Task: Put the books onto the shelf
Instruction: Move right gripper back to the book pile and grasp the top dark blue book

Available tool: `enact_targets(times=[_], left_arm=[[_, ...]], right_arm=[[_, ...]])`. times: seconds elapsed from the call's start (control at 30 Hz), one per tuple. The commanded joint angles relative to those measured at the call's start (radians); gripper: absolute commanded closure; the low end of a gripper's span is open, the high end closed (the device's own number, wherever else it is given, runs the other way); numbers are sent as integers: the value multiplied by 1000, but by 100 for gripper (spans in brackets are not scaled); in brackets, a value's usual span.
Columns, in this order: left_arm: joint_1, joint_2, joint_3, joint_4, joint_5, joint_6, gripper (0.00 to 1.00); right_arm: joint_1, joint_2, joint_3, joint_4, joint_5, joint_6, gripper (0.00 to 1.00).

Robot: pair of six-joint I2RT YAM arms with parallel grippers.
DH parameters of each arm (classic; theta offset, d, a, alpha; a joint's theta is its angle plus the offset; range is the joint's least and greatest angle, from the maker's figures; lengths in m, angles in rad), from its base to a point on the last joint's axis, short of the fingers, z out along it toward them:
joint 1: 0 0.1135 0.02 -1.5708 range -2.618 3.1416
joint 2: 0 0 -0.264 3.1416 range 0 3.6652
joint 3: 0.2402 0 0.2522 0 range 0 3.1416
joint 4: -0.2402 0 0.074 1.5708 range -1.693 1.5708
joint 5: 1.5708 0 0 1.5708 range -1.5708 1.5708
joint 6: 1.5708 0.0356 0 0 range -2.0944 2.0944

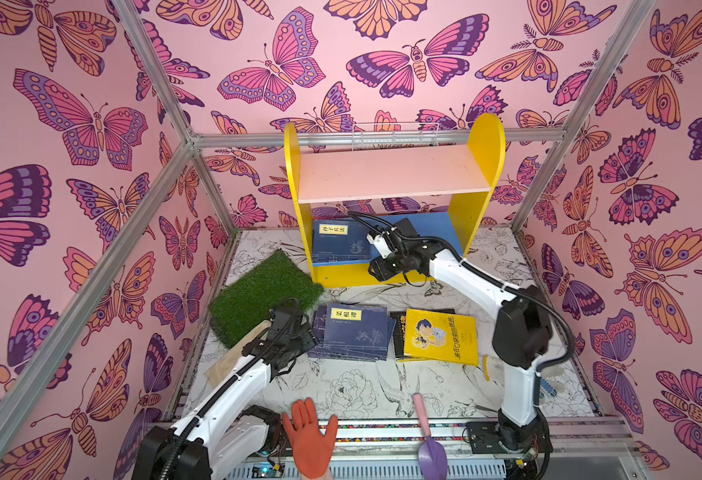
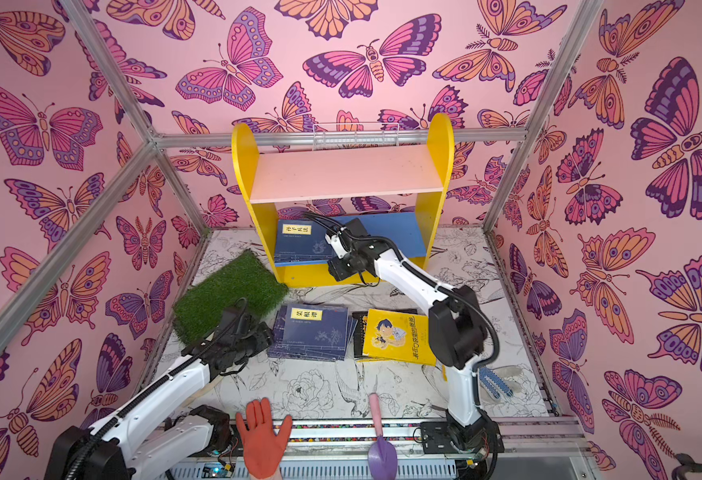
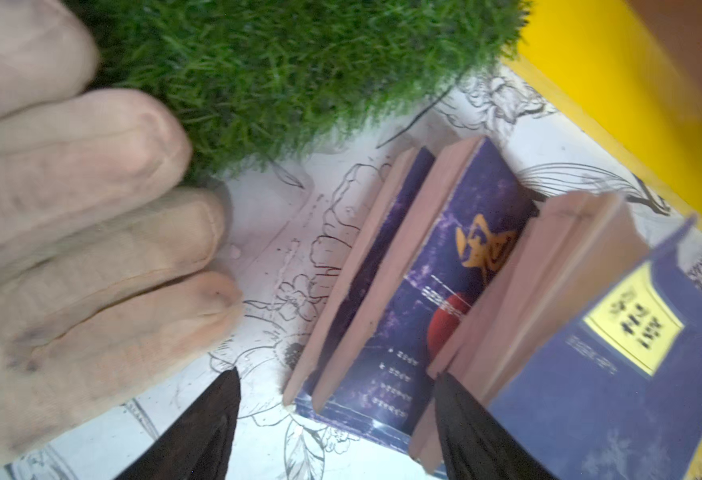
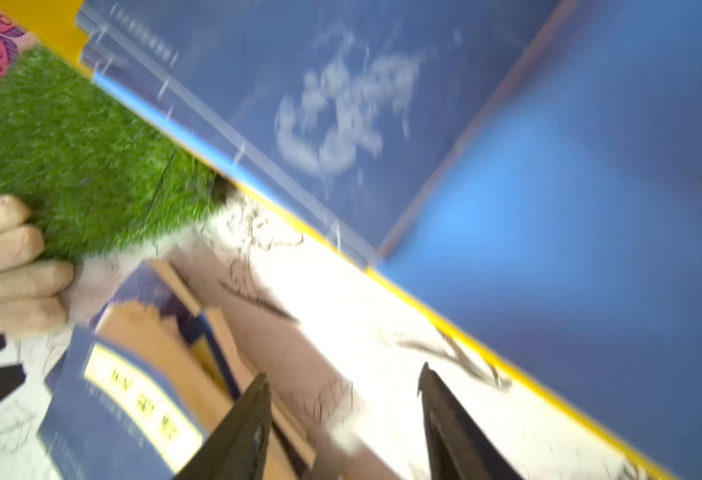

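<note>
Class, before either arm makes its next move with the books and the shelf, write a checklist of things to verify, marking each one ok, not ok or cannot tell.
1. Right gripper open and empty: ok, nothing between its jaws.
2. Left gripper open: ok, jaws apart at the edge of the navy stack.
3. A book gripped: not ok, neither gripper holds one.
4. Room on the lower board of the shelf: ok, bare blue beside the shelved books.
5. All books shelved: not ok, the navy stack and the yellow book lie on the table.
6. Number of books in the stack: cannot tell.
</note>
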Motion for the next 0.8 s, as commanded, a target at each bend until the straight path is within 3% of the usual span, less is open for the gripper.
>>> enact_targets(times=[0.0,0.17,0.33,0.47,0.77], left_arm=[[-25,-7,22,48,73,88,22],[-69,42,45,96,124,147,20],[-87,121,76,111,136,166,21],[-98,180,93,133,131,166,29],[-100,259,93,181,120,154,38]], right_arm=[[7,-201,-206,93,-15,54,42],[8,-366,-509,132,-158,181,43],[13,-385,-705,278,-277,333,47],[20,-344,-740,363,-347,400,52],[21,-332,-720,371,-376,397,58]])
